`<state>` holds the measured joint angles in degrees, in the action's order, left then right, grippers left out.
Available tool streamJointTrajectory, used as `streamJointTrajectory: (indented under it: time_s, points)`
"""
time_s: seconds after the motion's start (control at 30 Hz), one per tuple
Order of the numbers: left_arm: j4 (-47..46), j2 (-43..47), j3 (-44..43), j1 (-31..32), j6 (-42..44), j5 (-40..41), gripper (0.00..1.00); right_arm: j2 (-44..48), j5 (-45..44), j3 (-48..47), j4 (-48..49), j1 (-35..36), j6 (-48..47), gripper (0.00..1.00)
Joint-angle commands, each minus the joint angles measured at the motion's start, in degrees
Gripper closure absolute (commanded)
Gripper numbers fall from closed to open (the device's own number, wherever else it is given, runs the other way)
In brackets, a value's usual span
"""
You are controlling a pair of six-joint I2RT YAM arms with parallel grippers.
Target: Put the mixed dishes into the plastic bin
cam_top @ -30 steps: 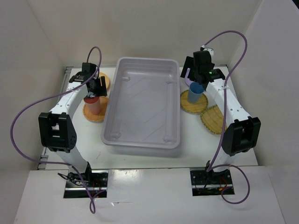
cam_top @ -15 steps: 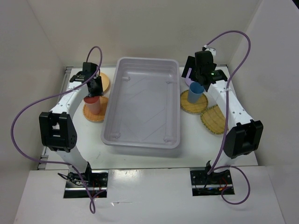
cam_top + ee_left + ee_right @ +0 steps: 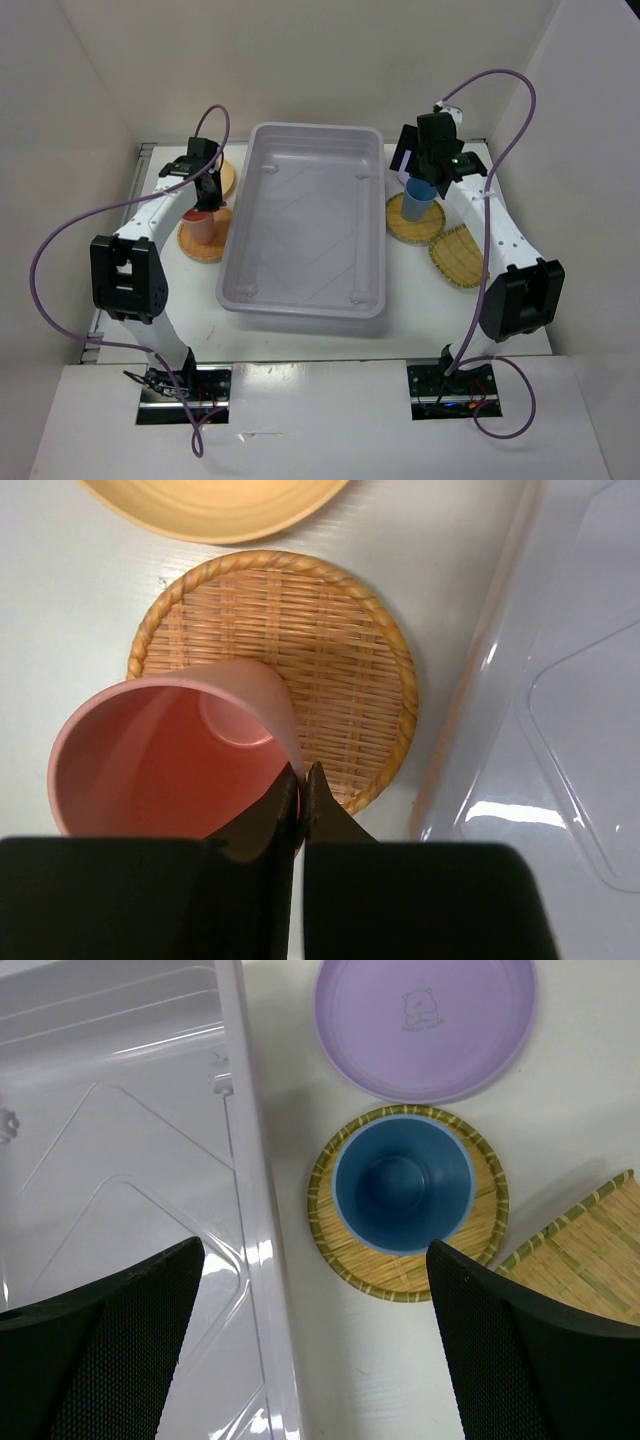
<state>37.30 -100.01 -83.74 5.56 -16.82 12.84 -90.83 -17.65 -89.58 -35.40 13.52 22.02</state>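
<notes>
**A:** How is the left side placed?

**B:** The left pincer (image 3: 301,798) is clamped on the rim of the salmon-pink plastic cup (image 3: 165,765), with one finger inside the wall and one outside. The cup is over the round woven straw plate (image 3: 330,650), just beside the large pale translucent plastic bin (image 3: 520,670). I cannot tell whether its base rests on the weave. The bin holds no dishes yet.

**A:** What could go wrong there?

**B:** It is a thin pinch on one side of the rim only. On the lift I would expect the cup to swing about that pinch, and it might twist loose and drop. If it is carried low, its base could knock the bin's wall on the way over. It could also drag the woven plate if it catches on the weave.

**A:** And the right?

**B:** The right pincer (image 3: 312,1260) has its fingers wide apart and holds nothing. It hangs above the blue plastic cup (image 3: 402,1182), which stands upright on a second round woven plate (image 3: 485,1245). If it comes down off-centre, a finger could land on the rim and tip the cup. It could also shove cup and plate toward the lavender round plate (image 3: 425,1020) or the straw mat with the straight edge (image 3: 590,1255).

**A:** Anything else?

**B:** If both arms head for the bin at once, they may meet above it.
</notes>
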Motion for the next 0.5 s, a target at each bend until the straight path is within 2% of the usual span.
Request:
streamJointTrajectory:
  time_s: [0.0, 0.2, 0.3, 0.33, 0.47]
  points:
    - [2.2, 0.3, -0.6, 0.5, -0.9, 3.7, 1.00, 3.3, -1.7, 0.5, -0.2, 0.3, 0.3, 0.04]
    - [9.7, 5.0, -10.4, 2.4, -0.4, 7.6, 1.00, 3.3, -1.0, 3.1, 0.9, 0.3, 0.3, 0.04]
    - [14.0, 6.2, -16.6, 3.1, 1.0, 5.8, 1.00, 2.7, -0.4, 4.4, 1.5, 0.3, 0.3, 0.04]
    - [16.4, 6.7, -21.2, 3.8, 1.0, 5.8, 1.00, 2.7, -0.4, 4.4, 1.5, 0.3, -0.2, 0.04]
    - [22.1, 5.3, -32.8, 7.0, 3.1, -1.7, 1.00, 1.5, 1.0, 5.0, 1.5, -0.9, -1.9, 0.04]
